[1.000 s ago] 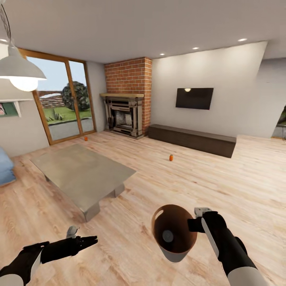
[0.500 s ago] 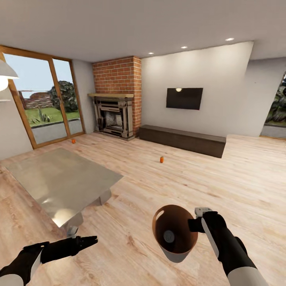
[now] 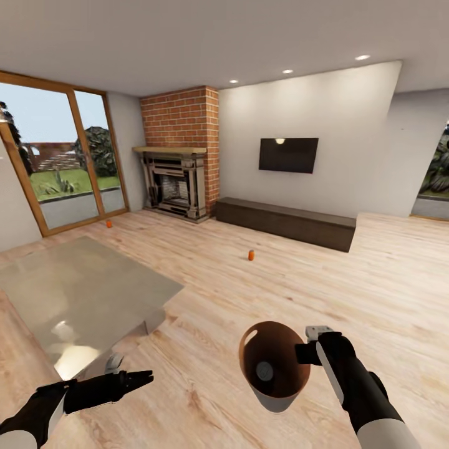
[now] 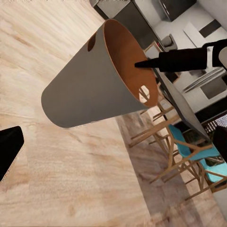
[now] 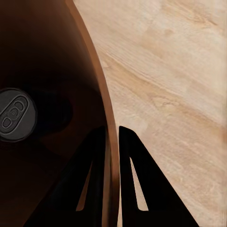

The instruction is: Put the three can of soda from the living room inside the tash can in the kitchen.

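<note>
My right gripper [image 3: 307,353] is shut on the rim of the grey trash can [image 3: 274,365], which hangs tilted above the wood floor. In the right wrist view its fingers [image 5: 135,175] pinch the copper-brown rim. One soda can [image 3: 264,371] lies inside the bin, its silvery top [image 5: 16,115] facing the camera. Two orange soda cans stand on the floor: one [image 3: 251,254] mid-room, another [image 3: 109,224] by the glass door. My left gripper [image 3: 146,376] is open, low at the left, holding nothing. The left wrist view looks across at the trash can [image 4: 90,90].
A low grey coffee table [image 3: 81,293] lies ahead of the left arm. The brick fireplace [image 3: 178,187], wall TV [image 3: 288,154] and long dark bench [image 3: 284,219] line the far wall. Wood chairs [image 4: 189,156] stand behind the bin.
The whole view has swung and moved forward: the lamp and sofa left the picture and the table now sits nearer. Both arms and the held trash can kept their pose.
</note>
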Controlling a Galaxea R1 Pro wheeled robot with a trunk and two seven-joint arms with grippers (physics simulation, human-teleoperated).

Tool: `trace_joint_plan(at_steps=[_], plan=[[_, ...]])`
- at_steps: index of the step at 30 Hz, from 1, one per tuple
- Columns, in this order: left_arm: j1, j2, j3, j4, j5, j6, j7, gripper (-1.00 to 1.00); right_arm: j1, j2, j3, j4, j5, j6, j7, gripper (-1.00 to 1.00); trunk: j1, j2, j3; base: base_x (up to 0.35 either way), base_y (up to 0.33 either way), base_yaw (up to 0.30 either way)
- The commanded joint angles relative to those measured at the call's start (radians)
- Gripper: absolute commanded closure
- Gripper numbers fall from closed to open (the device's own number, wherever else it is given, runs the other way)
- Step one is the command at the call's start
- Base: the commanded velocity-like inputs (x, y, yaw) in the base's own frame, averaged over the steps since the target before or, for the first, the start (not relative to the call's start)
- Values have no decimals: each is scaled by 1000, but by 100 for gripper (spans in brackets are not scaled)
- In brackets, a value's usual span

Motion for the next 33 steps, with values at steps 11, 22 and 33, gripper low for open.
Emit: trace_joint_plan(at_steps=[11, 22, 33], plan=[[0, 0, 0, 0, 0, 1, 0, -100, 0, 0, 0, 0, -17, 0, 6, 100, 0, 0, 0, 339, -105, -26], [0, 0, -1, 0, 0, 1, 0, -100, 0, 0, 0, 1, -17, -1, 6, 100, 0, 0, 0, 340, -103, -79], [0, 0, -1, 0, 0, 1, 0, -100, 0, 0, 0, 1, -17, -1, 6, 100, 0, 0, 0, 342, -89, -3]])
